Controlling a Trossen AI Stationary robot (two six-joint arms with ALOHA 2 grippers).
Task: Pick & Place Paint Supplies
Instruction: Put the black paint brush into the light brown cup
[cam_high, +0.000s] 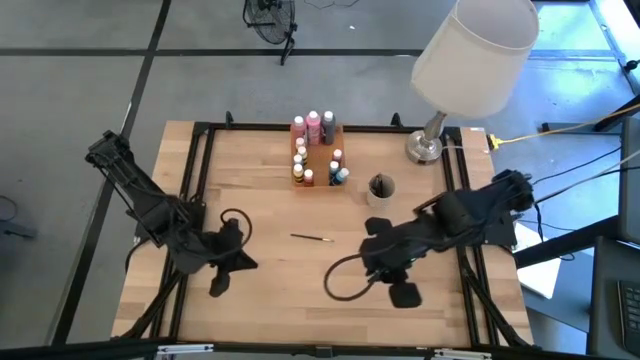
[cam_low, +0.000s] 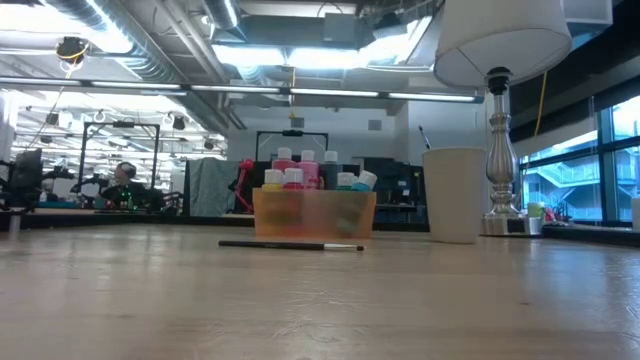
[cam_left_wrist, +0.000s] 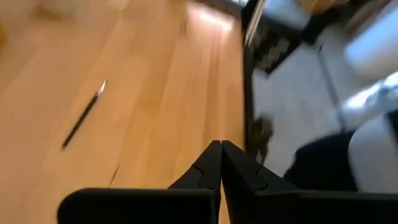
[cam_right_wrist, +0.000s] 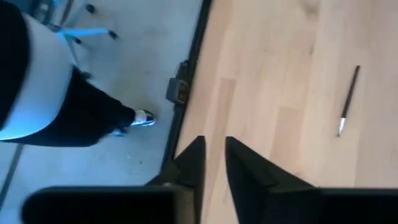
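One brush (cam_high: 312, 238) lies alone mid-worktop. The right gripper (cam_right_wrist: 214, 158), fingers slightly spread, should swing toward 10 o'clock, open wider and pinch its handle. The left gripper (cam_left_wrist: 221, 163) is moving, fingers pressed together.

Pink, yellow and blue-capped paint bottles (cam_low: 312, 178) fill a translucent orange tray (cam_low: 314, 214); a dark paintbrush (cam_high: 311, 238), apparently pale-tipped, lies on the light wood table (cam_high: 260, 200).

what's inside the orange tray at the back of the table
The orange tray holds small upright paint bottles with pink, white, orange and blue showing. Its cloudy wall hides their lower parts in the low view.
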